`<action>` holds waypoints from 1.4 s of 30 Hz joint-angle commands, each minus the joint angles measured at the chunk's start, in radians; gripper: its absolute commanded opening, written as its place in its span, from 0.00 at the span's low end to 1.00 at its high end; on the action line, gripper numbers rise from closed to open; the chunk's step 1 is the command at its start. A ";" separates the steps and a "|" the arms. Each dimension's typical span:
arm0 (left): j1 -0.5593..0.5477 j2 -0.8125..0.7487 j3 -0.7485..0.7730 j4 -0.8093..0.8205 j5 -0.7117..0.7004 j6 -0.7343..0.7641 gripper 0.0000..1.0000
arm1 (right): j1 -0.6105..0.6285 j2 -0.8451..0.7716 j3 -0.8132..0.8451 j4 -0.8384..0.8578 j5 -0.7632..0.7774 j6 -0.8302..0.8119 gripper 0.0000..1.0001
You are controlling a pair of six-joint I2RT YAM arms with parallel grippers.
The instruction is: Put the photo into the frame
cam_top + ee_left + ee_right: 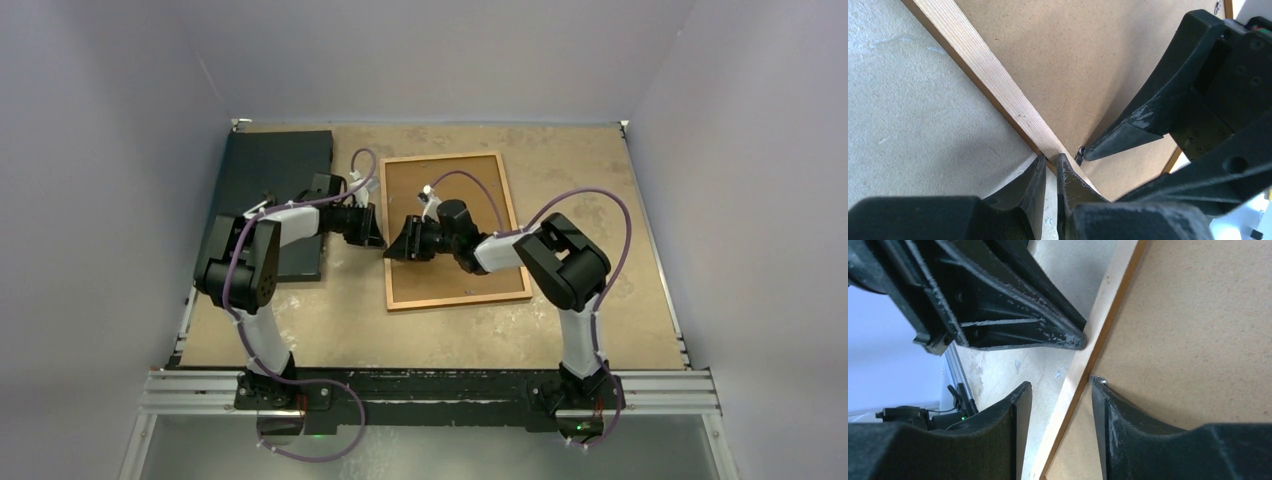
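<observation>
**framefan:** ok so where's the frame [460,297] sitting relative to the grippers?

**yam_watcher:** Flat on the table [580,170], back side up, with the brown backing board [410,190] inside the wooden border. Both grippers meet at the same long side rail. The right gripper [1060,385] is spread partway and straddles that rail, so the wood runs straight up between its fingers [1013,410]. One finger hangs over bare table just outside the frame and the other is over the board. The inner fingertip is right at a small metal tab [1101,381] on the board's edge, and it looks like it's touching.

**framefan:** and the left one?

**yam_watcher:** The left gripper [1050,162] points in from the opposite side, tip to tip with the right one and just beside it. Its fingers are pressed nearly together with only a sliver of a gap, and the tips are down at the outer edge of that rail. Honestly can't tell if it's nipping the wood or just leaning on it.

**framefan:** what's the dark thing?

**yam_watcher:** That's a dark mat [270,165] lying behind the left gripper, on the side away from the frame and partly under the left arm. It's apart from the frame, with bare table between them.
</observation>
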 commanded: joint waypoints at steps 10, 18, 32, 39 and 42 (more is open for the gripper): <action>0.016 -0.061 0.038 -0.127 -0.029 0.149 0.32 | -0.281 -0.386 -0.070 -0.376 0.111 -0.215 0.78; -0.020 -0.019 0.017 -0.095 -0.036 0.206 0.30 | -0.435 -0.478 -0.099 -0.535 0.338 -0.278 0.84; -0.175 -0.034 -0.049 -0.075 -0.032 0.301 0.15 | -0.537 -0.197 0.148 -0.418 0.514 -0.258 0.99; -0.261 -0.016 -0.045 -0.064 -0.055 0.328 0.14 | -0.557 0.059 0.408 -0.478 0.405 -0.228 0.99; -0.299 0.014 -0.034 -0.053 -0.060 0.327 0.14 | -0.558 0.125 0.469 -0.457 0.339 -0.221 0.99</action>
